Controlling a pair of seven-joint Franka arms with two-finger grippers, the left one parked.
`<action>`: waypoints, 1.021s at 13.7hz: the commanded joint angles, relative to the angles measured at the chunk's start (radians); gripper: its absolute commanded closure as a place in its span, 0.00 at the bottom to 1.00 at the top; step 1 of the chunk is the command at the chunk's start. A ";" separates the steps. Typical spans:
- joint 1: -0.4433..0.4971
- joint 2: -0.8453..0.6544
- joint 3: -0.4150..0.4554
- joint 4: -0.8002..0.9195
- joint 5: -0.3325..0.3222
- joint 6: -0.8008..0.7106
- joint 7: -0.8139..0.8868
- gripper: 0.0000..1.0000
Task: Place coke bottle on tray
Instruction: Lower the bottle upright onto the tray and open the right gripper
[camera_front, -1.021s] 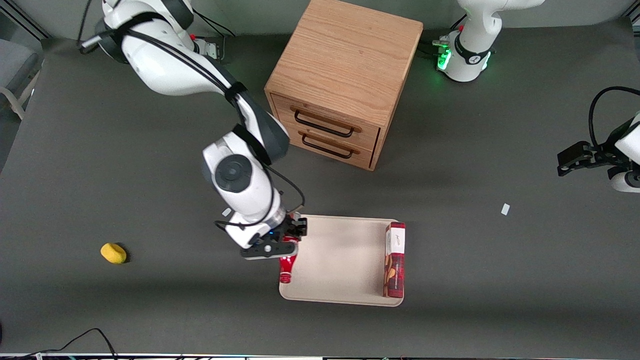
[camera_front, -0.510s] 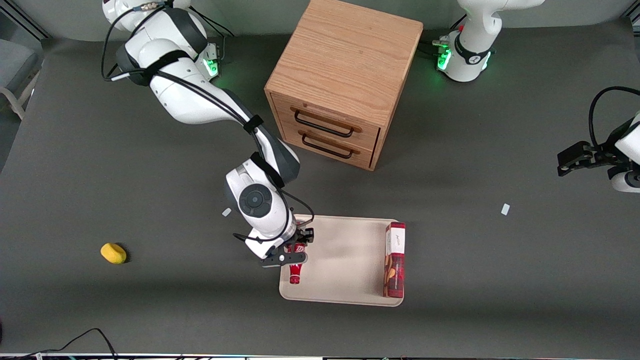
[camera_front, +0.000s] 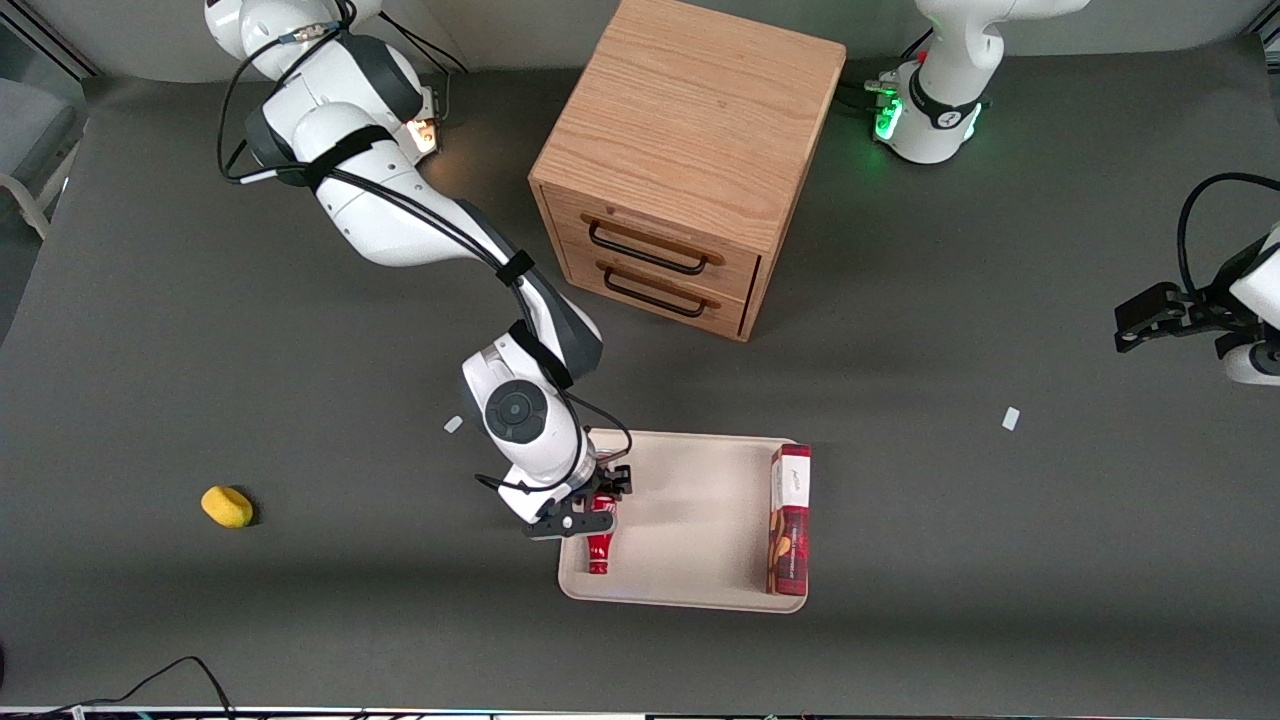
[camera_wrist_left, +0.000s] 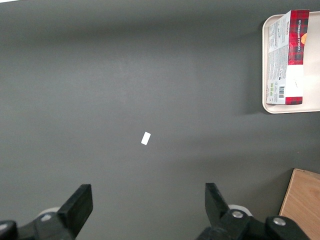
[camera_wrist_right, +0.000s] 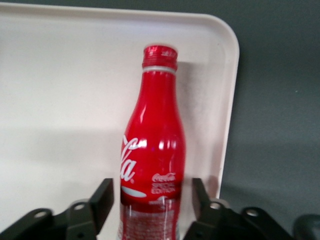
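While the coke bottle (camera_front: 599, 548) lies on the tray (camera_front: 690, 590) along its working-arm edge, cap toward the front camera, the gripper (camera_front: 597, 505) straddles its base end, jaws slightly parted beside the bottle without visible contact. Farther back, the right arm (camera_front: 400, 215) reaches down, wrist bent over the tray's edge.

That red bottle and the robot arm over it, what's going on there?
The working arm's hand is at the coke bottle, which lies on its side on the cream tray, along the edge toward the working arm's end of the table. In the wrist view the fingers sit on either side of the bottle's lower body with a small gap, so it looks released. A red-and-white box lies along the tray's edge toward the parked arm's end.
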 joint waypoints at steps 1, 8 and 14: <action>0.010 0.014 -0.026 -0.008 -0.016 0.067 0.024 0.00; 0.012 0.009 -0.031 -0.013 -0.014 0.068 0.024 0.00; -0.043 -0.157 -0.025 -0.114 -0.013 0.055 0.018 0.00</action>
